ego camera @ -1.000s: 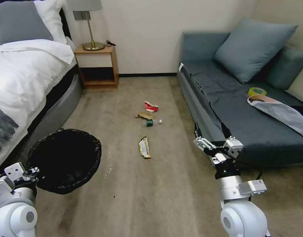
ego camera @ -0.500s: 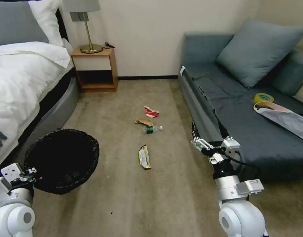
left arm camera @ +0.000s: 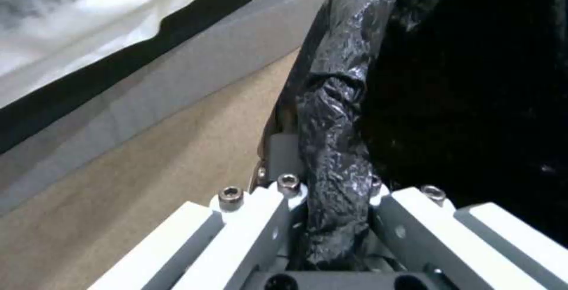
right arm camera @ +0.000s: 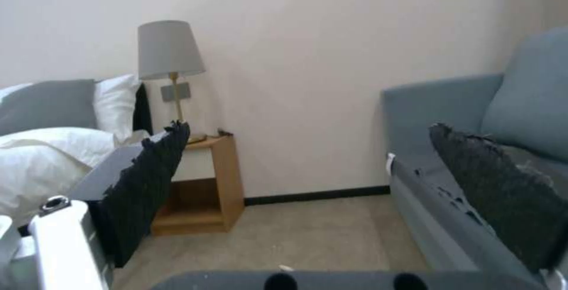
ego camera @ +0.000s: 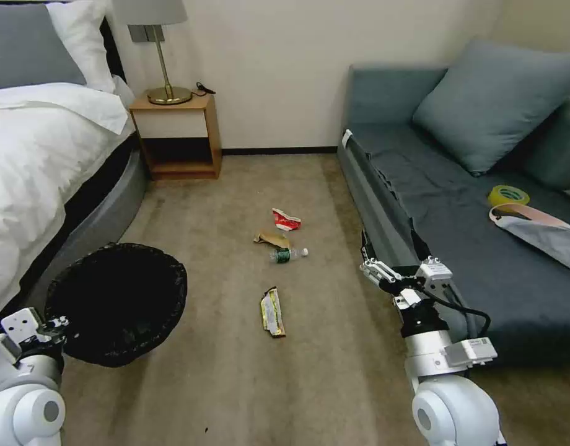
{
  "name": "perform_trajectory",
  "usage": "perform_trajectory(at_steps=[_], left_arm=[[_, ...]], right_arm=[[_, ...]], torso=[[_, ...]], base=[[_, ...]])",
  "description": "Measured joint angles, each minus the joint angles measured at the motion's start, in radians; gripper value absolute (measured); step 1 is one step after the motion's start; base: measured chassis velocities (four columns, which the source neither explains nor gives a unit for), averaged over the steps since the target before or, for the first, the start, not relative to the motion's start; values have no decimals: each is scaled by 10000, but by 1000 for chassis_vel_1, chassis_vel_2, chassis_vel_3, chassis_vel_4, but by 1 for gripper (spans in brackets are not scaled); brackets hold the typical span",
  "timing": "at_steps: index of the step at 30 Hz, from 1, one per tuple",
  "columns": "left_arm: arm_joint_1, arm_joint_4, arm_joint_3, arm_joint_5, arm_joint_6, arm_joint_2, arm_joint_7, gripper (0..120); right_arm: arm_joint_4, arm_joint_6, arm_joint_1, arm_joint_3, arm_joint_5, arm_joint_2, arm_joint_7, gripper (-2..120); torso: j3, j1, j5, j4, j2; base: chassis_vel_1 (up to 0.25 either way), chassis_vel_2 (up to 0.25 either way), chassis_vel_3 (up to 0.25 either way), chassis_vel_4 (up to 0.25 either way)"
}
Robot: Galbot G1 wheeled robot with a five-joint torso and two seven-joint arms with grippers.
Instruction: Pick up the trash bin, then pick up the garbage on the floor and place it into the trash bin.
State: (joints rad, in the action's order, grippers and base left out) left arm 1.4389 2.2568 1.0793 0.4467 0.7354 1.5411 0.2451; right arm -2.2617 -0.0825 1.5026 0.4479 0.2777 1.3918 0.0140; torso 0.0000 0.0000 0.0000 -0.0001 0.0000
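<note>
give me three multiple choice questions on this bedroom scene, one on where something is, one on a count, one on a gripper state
1. Where does the yellow-gold snack wrapper lie?
A. on the bed
B. on the beige carpet
C. inside the bin

2. How many litter pieces lie on the floor?
A. two
B. four
C. six

3. What is the left gripper doing?
A. clamping the black-bagged rim of the small round trash bin
B. hanging open over the sofa
C. gripping the lamp

Answers:
1 B, it lies flat on carpet.
2 B: wrapper, clear green-label bottle, crumpled brown paper, crushed red-and-white carton.
3 A, the left wrist view shows crinkled bag between the fingers; the right gripper is open by the sofa.
</note>
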Motion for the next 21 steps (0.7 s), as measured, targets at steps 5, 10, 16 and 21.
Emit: perform_trajectory(at_steps=[5, 10, 16, 21], left_arm=[[2, 13, -3, -20, 0, 12, 0, 1], [-19, 11, 13, -30, 0, 19, 9, 1], [-58, -68, 12, -155, 0, 43, 12, 1], [-82, -68, -12, -189, 0, 58, 12, 1]], right_arm=[[20, -3, -21, -26, 0, -7, 0, 100], [86, -3, -91, -38, 45, -45, 8, 100], [192, 17, -246, -73, 205, -122, 37, 100], [301, 76, -347, -167, 372, -216, 115, 100]], torso=[[-1, 0, 0, 1, 0], [0, -1, 1, 1, 0], [0, 0, 0, 0, 1], [0, 0, 0, 1, 1]], base=[[-102, 121, 120, -108], [-113, 122, 108, -115], [-117, 118, 108, -123], [-93, 122, 112, -123]])
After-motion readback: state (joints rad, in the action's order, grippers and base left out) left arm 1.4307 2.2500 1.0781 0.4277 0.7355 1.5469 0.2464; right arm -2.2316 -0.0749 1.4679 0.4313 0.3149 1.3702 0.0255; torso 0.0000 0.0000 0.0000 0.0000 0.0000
